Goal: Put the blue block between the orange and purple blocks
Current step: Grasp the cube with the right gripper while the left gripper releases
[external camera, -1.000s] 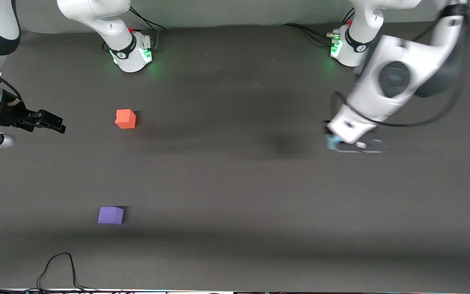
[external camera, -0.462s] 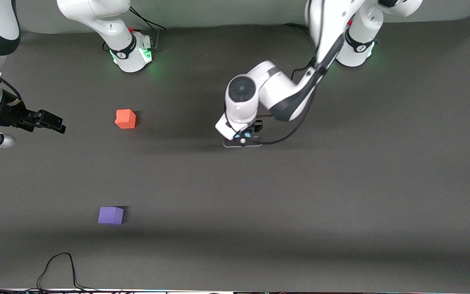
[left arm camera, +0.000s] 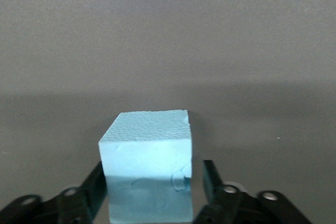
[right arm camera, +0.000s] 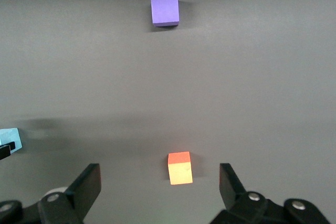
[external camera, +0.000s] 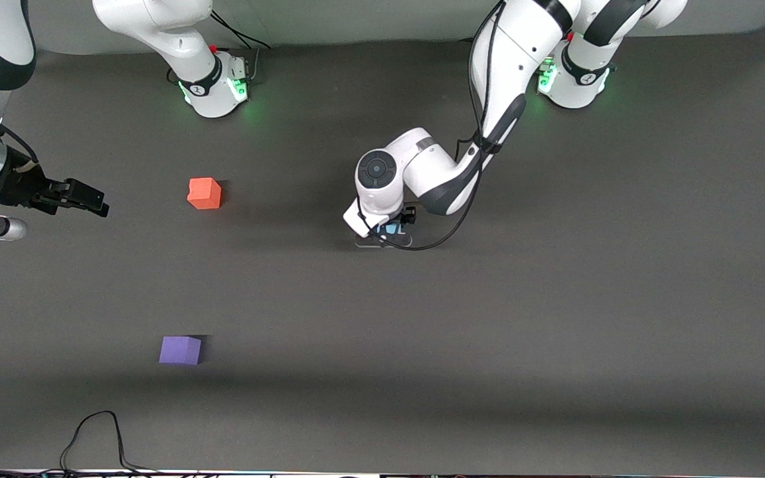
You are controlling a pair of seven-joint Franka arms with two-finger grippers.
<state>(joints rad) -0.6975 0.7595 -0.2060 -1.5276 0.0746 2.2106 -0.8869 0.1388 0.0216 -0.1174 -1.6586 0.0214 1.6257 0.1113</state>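
Two cubes wait unpaired: orange block (external camera: 204,193) and purple block (external camera: 180,350) lie apart, while the blue block (left arm camera: 147,169) sits mid-table, toward the left arm's end, between the left gripper's (external camera: 388,230) loosened fingers; right gripper (right arm camera: 160,190) waits, spread wide.

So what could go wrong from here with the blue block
1. The blue block sits between the left gripper fingers near mid-table, well off the line joining the orange block and purple block. Left there, it misses the gap.
2. The left gripper's fingers stand close beside the blue block, so lifting away may nudge it.
3. The right gripper waits open high above the table; a reach down could bump the orange block.
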